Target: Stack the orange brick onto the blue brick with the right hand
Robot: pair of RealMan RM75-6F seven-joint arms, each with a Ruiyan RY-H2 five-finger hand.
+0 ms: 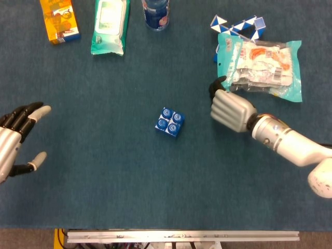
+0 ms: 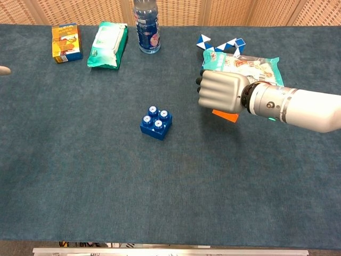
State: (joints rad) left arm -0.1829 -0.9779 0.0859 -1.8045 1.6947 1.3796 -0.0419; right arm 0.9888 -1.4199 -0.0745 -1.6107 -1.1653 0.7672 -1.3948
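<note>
- Orange shows only as a thin sliver in the chest view: the orange brick (image 2: 225, 114) peeks out under the right hand (image 2: 221, 97), whose fingers (image 2: 209, 97) are curled around it, so the hand holds the brick clear of the surface (image 2: 170, 197).
- In the same view the blue brick (image 2: 156, 122) sits near the middle of the surface, studs up and turned at an angle to the edges; the carried brick is near it on the right but not yet above it.
- To do the step well, the hand should probably travel on toward the left edge until the orange brick is squarely over the studs, twist to match the blue brick's skew, then come straight down before the fingers let go.
- In the head view the right hand (image 1: 232, 110) hides the orange brick entirely; the blue brick (image 1: 170, 122) lies apart to its left.
- There the left hand (image 1: 11, 140) hovers by the left edge, fingers spread and holding nothing.
</note>
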